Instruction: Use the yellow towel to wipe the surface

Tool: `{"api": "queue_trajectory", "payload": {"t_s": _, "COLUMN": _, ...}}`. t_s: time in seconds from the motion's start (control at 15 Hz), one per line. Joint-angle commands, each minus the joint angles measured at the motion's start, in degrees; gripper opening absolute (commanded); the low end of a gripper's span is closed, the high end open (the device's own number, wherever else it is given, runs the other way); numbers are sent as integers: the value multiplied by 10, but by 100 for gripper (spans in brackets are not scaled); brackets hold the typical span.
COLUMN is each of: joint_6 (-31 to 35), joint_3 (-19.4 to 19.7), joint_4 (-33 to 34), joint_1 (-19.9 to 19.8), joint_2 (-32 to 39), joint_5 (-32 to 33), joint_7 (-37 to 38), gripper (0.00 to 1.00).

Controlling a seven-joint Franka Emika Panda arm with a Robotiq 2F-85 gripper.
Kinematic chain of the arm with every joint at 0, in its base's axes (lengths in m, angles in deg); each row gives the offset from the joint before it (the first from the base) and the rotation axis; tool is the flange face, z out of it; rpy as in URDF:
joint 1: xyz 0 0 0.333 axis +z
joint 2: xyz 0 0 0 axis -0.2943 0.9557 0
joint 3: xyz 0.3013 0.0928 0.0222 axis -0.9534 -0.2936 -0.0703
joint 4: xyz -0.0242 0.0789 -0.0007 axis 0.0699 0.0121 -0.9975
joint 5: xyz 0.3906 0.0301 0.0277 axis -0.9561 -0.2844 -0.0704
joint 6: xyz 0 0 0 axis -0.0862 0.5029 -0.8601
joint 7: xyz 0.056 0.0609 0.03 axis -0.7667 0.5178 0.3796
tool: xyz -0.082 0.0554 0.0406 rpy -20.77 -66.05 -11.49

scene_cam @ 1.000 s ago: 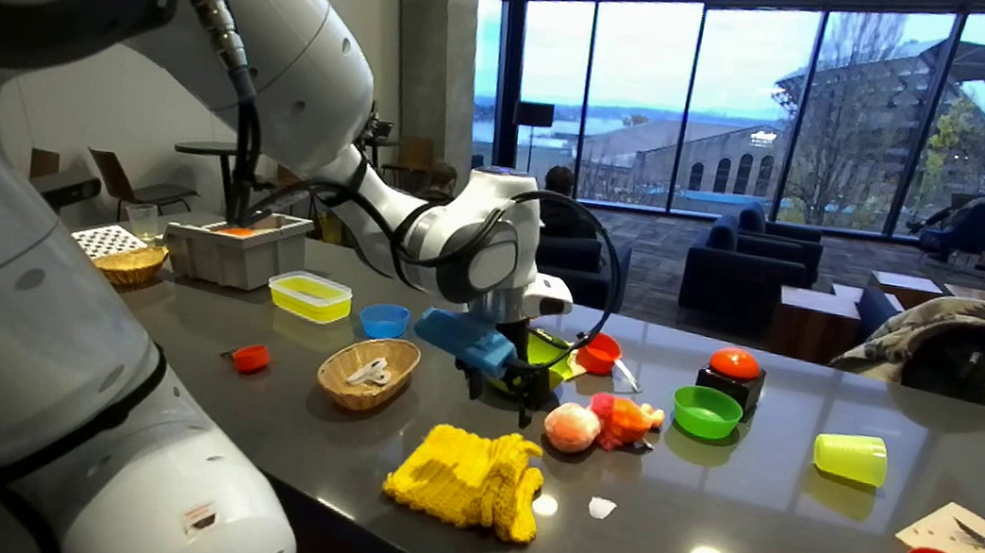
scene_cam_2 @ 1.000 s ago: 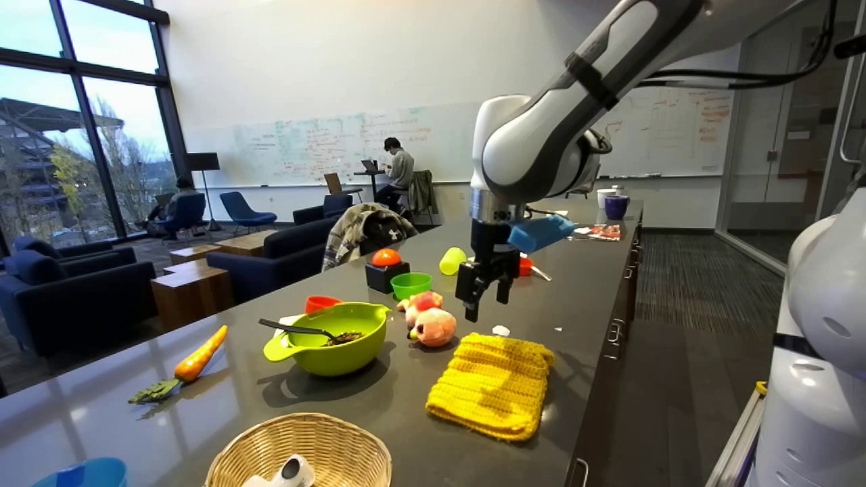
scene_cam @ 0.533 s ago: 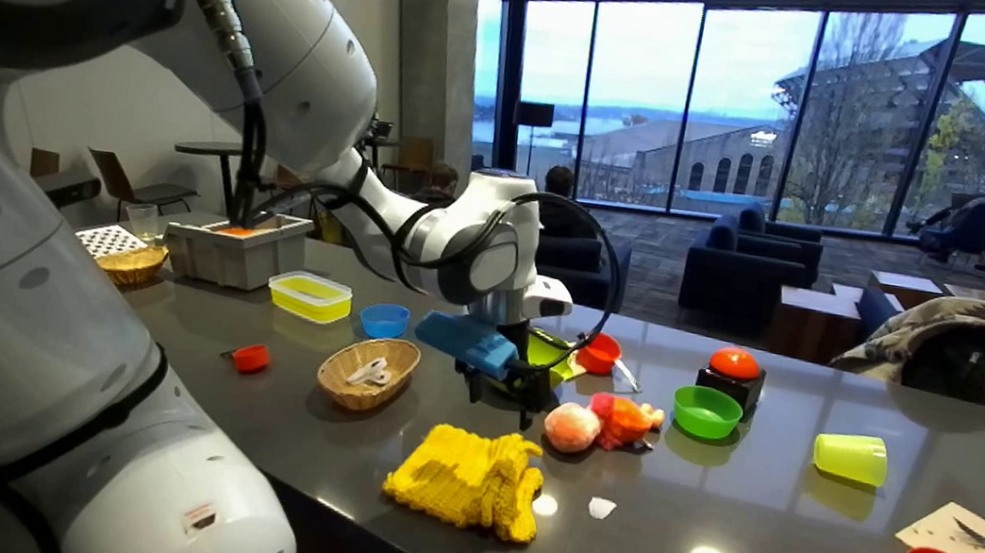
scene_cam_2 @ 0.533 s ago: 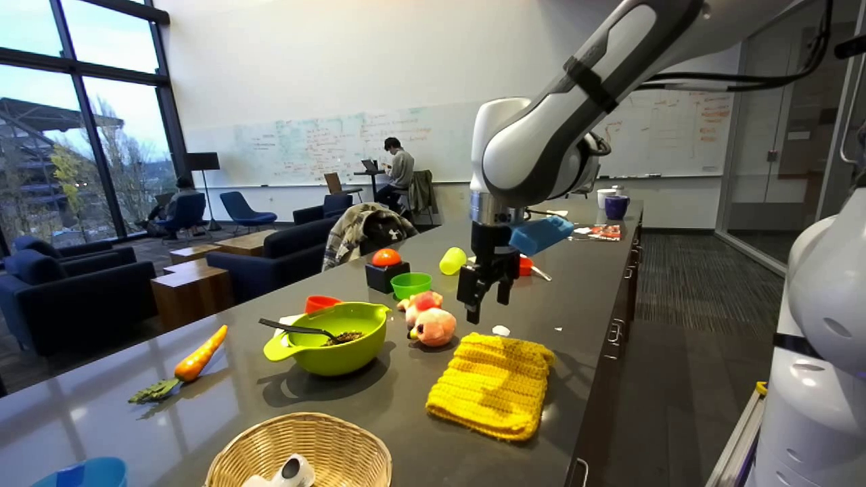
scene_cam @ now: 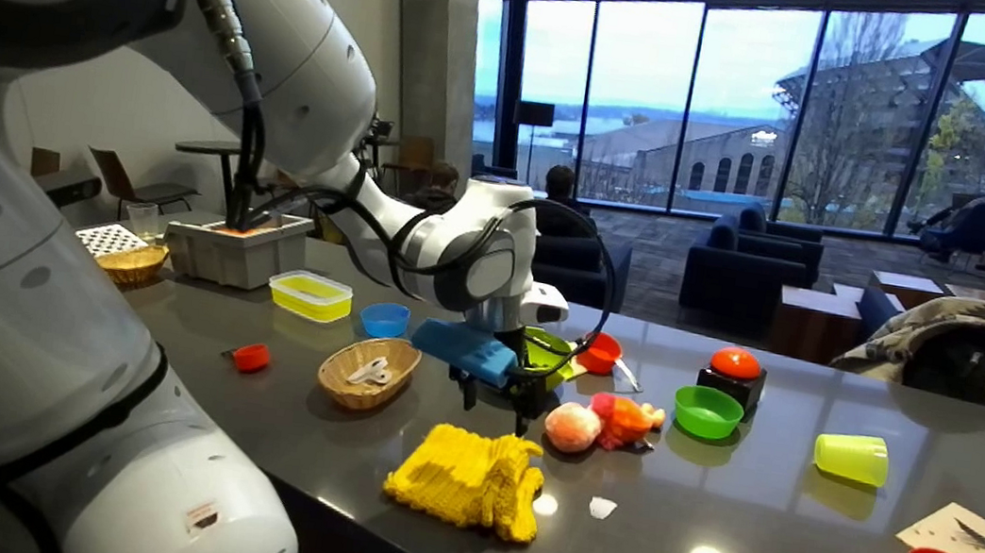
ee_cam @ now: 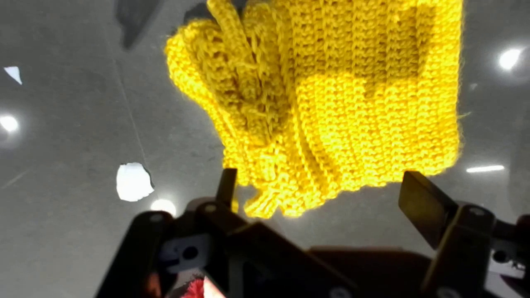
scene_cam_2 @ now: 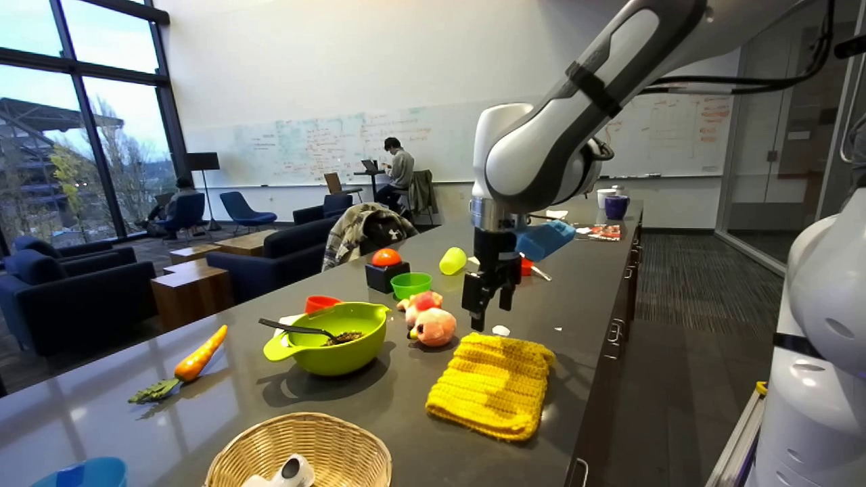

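The towel (scene_cam_2: 494, 385) lies folded by the drawer-side edge of the tabletop (scene_cam: 662, 508). Near it, above the tabletop, hangs the end effector (scene_cam_2: 492, 310), fingers (ee_cam: 425, 205) spread. Toward the window-side edge, the lime bowl (scene_cam_2: 342, 358) holds dark bits (scene_cam_2: 348, 337) and a black utensil (scene_cam_2: 301, 330). The basket (scene_cam_2: 369, 453) near the towel holds a white item (scene_cam_2: 287, 475). Farther off, the bin (scene_cam: 219, 260) has something orange (scene_cam: 243, 231) inside; a purple mug (scene_cam_2: 616, 208) stands near a drawer-side corner.

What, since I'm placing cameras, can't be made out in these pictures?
Whatever lies under the yellow towel, all views: hidden by the towel itself.
The towel's end, wrist view: cut off by the top edge.
Green bowl, in an exterior view: partly behind the gripper.
Whiteboard writing, in an exterior view: too small to read.
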Motion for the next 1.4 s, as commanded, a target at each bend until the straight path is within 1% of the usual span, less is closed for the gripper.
{"api": "queue_trajectory", "payload": {"t_s": 0.0, "joint_6": 19, "joint_3": 14, "joint_4": -24, "joint_1": 6, "joint_2": -8, "joint_5": -2, "joint_7": -46, "gripper": 100}}
{"api": "queue_trajectory", "payload": {"t_s": 0.33, "joint_6": 70, "joint_3": 18, "joint_4": -48, "joint_1": 15, "joint_2": 1, "joint_5": -3, "joint_7": -82, "gripper": 100}}
{"api": "queue_trajectory", "payload": {"t_s": 0.4, "joint_6": 74, "joint_3": 21, "joint_4": -37, "joint_1": 19, "joint_2": 16, "joint_5": -7, "joint_7": -88, "gripper": 100}}
{"api": "queue_trajectory", "payload": {"t_s": 0.87, "joint_6": 121, "joint_3": 16, "joint_4": -39, "joint_1": 20, "joint_2": 73, "joint_5": 4, "joint_7": -101, "gripper": 100}}
{"api": "queue_trajectory", "payload": {"t_s": 1.13, "joint_6": 145, "joint_3": 15, "joint_4": -39, "joint_1": 21, "joint_2": 102, "joint_5": 0, "joint_7": -109, "gripper": 100}}
{"api": "queue_trajectory", "payload": {"t_s": 1.2, "joint_6": 150, "joint_3": 15, "joint_4": -39, "joint_1": 21, "joint_2": 105, "joint_5": -2, "joint_7": -114, "gripper": 75}}
{"api": "queue_trajectory", "payload": {"t_s": 1.27, "joint_6": 151, "joint_3": 15, "joint_4": -38, "joint_1": 21, "joint_2": 106, "joint_5": -3, "joint_7": -117, "gripper": 74}}
{"api": "queue_trajectory", "payload": {"t_s": 1.33, "joint_6": 153, "joint_3": 16, "joint_4": -38, "joint_1": 21, "joint_2": 107, "joint_5": -4, "joint_7": -119, "gripper": 69}}
